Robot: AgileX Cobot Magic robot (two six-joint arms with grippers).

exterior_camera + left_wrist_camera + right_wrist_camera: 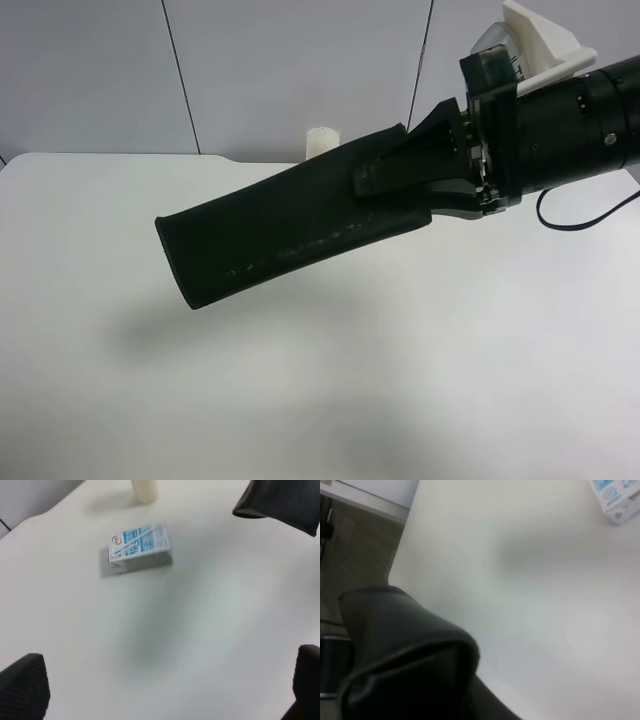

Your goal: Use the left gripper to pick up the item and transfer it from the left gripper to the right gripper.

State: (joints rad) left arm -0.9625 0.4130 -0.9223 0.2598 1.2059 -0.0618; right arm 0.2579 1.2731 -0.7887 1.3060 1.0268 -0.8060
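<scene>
The item, a very dark green soft pouch, hangs in the air above the white table. The right gripper, on the black arm with a white bracket at the exterior high view's right, is shut on one end of it. The pouch slopes down and away from the jaws. In the right wrist view the pouch hides the fingers. The left gripper is open and empty, with only its two black fingertips in view. The pouch's free end shows apart from them. The left arm is outside the exterior high view.
A small blue-white carton lies on the table and also shows in the right wrist view. A white pillar candle stands at the table's far edge and also shows in the left wrist view. A thin cable hangs from the right arm.
</scene>
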